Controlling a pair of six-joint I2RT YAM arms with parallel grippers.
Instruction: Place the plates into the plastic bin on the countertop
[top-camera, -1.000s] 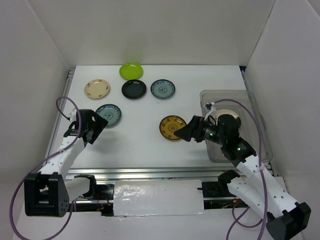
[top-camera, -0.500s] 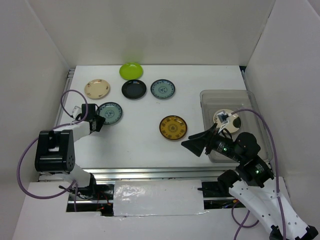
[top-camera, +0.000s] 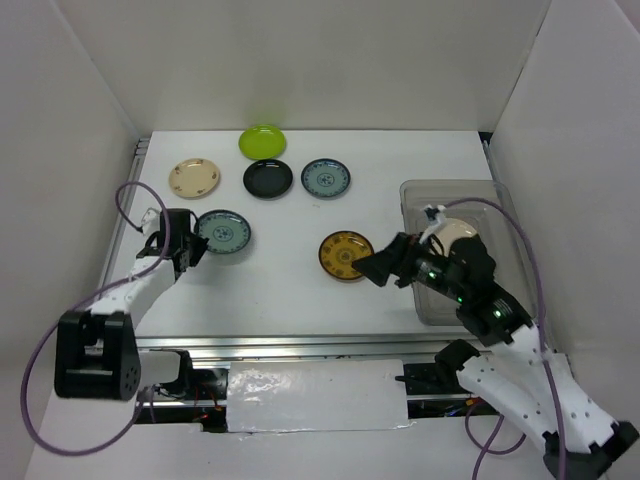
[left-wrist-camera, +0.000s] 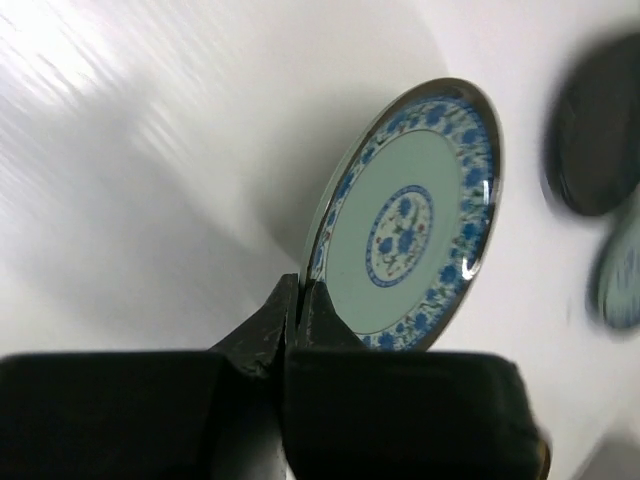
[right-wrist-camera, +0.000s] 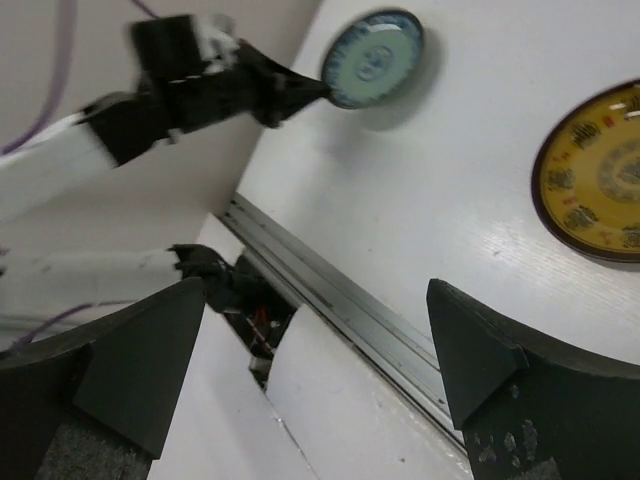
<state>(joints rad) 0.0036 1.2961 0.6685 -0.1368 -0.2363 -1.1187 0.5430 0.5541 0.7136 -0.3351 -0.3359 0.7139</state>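
My left gripper (top-camera: 192, 251) is shut on the near rim of a blue-grey patterned plate (top-camera: 225, 231), at the left of the countertop (top-camera: 290, 290). In the left wrist view the jaws pinch the plate (left-wrist-camera: 410, 220) at its edge, and it casts a shadow on the white surface. My right gripper (top-camera: 366, 265) stands open beside the amber-brown plate (top-camera: 343, 254), holding nothing; the right wrist view shows the gripper (right-wrist-camera: 316, 288) wide apart. The clear plastic bin (top-camera: 440, 188) at the right holds a cream plate (top-camera: 457, 231), partly hidden by my right arm.
Lime green (top-camera: 262, 140), black (top-camera: 268, 178), blue-grey (top-camera: 325, 178) and cream (top-camera: 194, 178) plates lie along the back. White walls close in both sides. A metal rail (top-camera: 300, 345) runs along the near edge.
My left gripper has shut on the blue-grey plate's rim and shifted it slightly right. My right arm swung away from the amber-brown plate and back beside it, still open.
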